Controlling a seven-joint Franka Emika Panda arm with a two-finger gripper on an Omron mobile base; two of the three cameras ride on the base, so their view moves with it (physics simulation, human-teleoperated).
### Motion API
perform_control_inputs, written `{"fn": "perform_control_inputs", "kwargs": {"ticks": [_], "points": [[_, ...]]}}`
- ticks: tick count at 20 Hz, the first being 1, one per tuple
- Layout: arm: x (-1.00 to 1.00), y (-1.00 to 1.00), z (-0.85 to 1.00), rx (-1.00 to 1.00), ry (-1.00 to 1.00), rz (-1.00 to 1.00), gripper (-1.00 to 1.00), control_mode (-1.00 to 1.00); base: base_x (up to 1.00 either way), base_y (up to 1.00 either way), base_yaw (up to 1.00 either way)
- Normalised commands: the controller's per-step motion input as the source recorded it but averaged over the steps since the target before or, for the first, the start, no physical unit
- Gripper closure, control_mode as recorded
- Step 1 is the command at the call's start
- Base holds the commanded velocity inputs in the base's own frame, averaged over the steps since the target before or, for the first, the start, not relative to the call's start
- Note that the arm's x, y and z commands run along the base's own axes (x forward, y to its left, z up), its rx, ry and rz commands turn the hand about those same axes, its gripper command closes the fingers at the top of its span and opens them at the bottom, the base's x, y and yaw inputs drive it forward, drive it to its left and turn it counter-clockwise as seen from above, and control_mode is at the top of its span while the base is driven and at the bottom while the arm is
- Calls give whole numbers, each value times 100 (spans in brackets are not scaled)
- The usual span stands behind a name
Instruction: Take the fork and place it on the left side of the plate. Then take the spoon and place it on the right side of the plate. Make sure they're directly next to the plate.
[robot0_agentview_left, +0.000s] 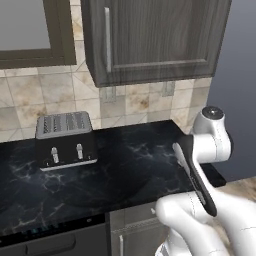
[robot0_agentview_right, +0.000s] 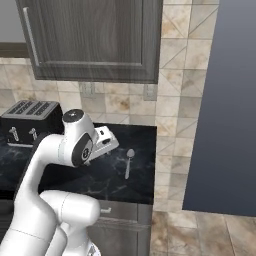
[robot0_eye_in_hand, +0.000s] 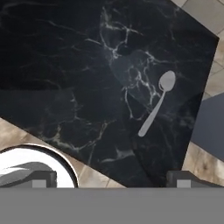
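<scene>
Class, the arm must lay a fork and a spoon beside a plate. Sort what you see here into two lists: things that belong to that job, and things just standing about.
Belongs to the job:
spoon, lying on the black counter
gripper, open, above the counter

Just standing about:
toaster
wall cabinet

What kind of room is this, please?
Probably a kitchen: a toaster sits on a black marble counter, dark wood cabinets hang over a tiled wall, and a spoon lies on the counter.
</scene>
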Motion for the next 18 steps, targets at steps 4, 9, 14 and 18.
{"fn": "perform_control_inputs", "kwargs": {"ticks": [4, 9, 14, 18], "points": [[38, -34, -43, 0, 4, -2, -100, -100, 0, 0, 0], [42, -41, -27, 0, 2, -4, -100, -100, 0, 0, 0], [50, -29, -18, 0, 5, -5, -100, -100, 0, 0, 0], [59, -3, -19, 0, 11, -10, -100, -100, 0, 0, 0]]}}
